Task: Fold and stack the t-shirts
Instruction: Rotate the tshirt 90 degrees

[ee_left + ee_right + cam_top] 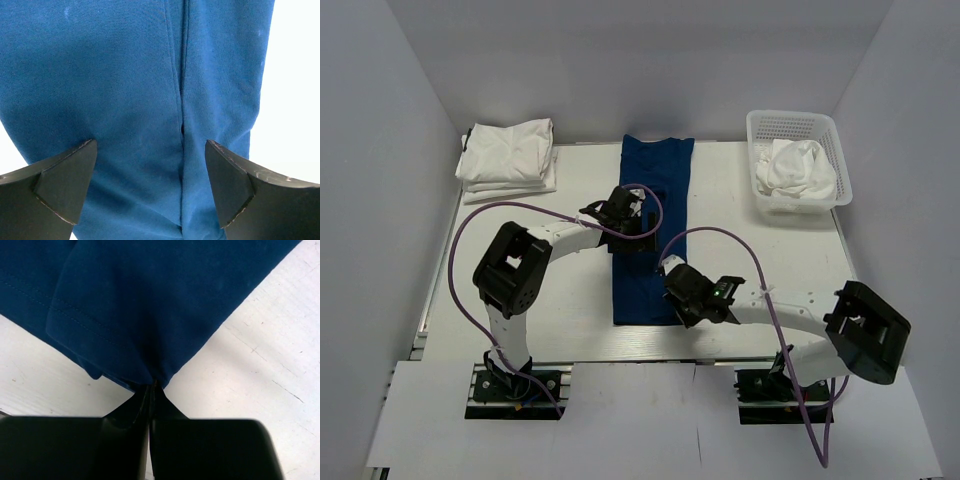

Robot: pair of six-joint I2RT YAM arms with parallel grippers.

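The royal blue t-shirt (650,200) lies folded into a long narrow strip down the middle of the table. My left gripper (632,222) hovers over its middle, open, with blue cloth (150,100) and a lengthwise fold between its fingertips (65,185). My right gripper (682,300) is at the strip's near right corner, shut on the edge of the blue cloth (150,315). Folded white t-shirts (508,157) are stacked at the far left. More white cloth (798,168) sits crumpled in the basket.
A white mesh basket (798,128) stands at the far right of the table. Purple cables loop from both arms over the table (560,300). White walls close in the left, right and back.
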